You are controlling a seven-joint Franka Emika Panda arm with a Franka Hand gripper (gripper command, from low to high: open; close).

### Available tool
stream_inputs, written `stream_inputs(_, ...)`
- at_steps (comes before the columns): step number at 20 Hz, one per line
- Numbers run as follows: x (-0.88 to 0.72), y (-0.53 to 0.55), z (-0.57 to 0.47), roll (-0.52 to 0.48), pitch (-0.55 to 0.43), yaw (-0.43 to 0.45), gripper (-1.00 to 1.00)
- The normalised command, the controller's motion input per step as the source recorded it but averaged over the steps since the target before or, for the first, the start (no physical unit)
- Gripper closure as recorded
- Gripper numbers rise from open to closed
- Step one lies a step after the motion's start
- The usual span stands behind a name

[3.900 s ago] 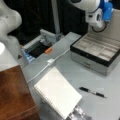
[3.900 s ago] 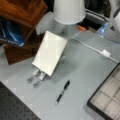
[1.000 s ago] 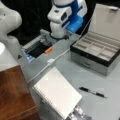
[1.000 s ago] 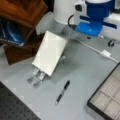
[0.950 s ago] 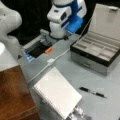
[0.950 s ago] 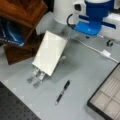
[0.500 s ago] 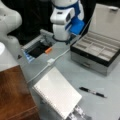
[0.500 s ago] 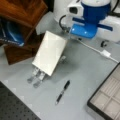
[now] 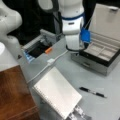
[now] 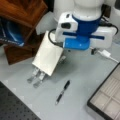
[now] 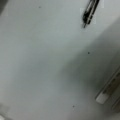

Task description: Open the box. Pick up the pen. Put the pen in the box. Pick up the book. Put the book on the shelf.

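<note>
Your arm (image 9: 71,22) is glossy white with rounded, bulging links. In both front views a blue band rings the wrist, and a blue block (image 9: 85,35) sits at its 3 o'clock side. A black cable (image 10: 51,37) loops at 9 o'clock of the white wrist housing (image 10: 82,32). The fingertips just show below the housing.

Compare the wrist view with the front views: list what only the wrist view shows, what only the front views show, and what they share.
Only the wrist view: nothing of its own beyond a close look down at the bare grey table.

Only the front views: the open box, the white book propped on a metal stand, the wooden shelf, and the arm above the table; the gripper housing is visible.

Shared: the pen, lying on the table.
</note>
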Motion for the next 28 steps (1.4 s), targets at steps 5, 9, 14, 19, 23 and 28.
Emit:
stream_inputs(5,0.39,-0.02,-0.05,-0.251,0.084,0.450,-1.00)
stream_inputs(9,0.47,0.04,-0.10,-0.136,0.242,0.397,-1.00)
stream_inputs(14,0.51,-0.03,-0.09,-0.072,0.263,0.224,-1.00)
stream_inputs(19,0.47,-0.13,-0.09,-0.035,0.279,0.124,-1.00)
stream_inputs(23,0.41,-0.15,-0.10,-0.056,0.244,0.083,-1.00)
stream_inputs(28,0.39,-0.09,-0.16,-0.059,0.161,0.063,-1.00)
